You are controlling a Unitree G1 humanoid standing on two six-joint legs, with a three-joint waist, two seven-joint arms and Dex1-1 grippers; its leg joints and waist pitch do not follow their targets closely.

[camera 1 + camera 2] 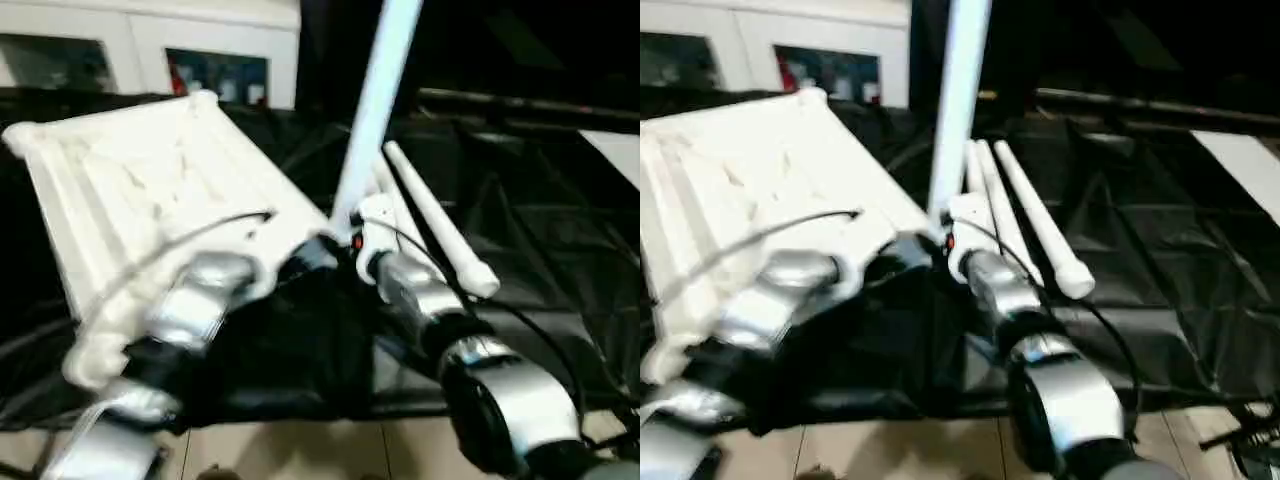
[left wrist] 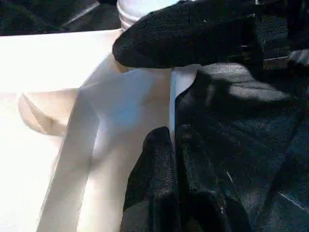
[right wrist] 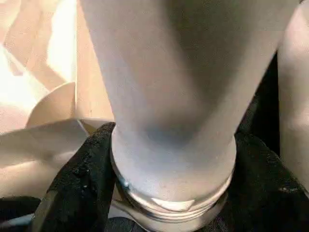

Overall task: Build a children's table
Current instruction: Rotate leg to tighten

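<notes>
The children's table top (image 1: 150, 190) lies underside up, white and ribbed, on the black-draped work table. One white leg (image 1: 375, 100) stands upright at the top's near right corner socket. My right gripper (image 1: 348, 238) is shut on the wide threaded base of that leg (image 3: 169, 145), with a black finger (image 3: 82, 183) on either side. My left gripper (image 1: 305, 258) is shut on the top's rim (image 2: 125, 106) close to the same corner, pinching it between its fingers (image 2: 154, 183). Three more legs (image 1: 440, 230) lie side by side on the cloth just right of the upright one.
The black cloth (image 1: 540, 220) covers the work table to the right. The table's near edge runs just behind my forearms, with tiled floor (image 1: 300, 450) below. White cabinets (image 1: 150, 40) stand at the back left. A pale surface (image 1: 615, 150) shows at far right.
</notes>
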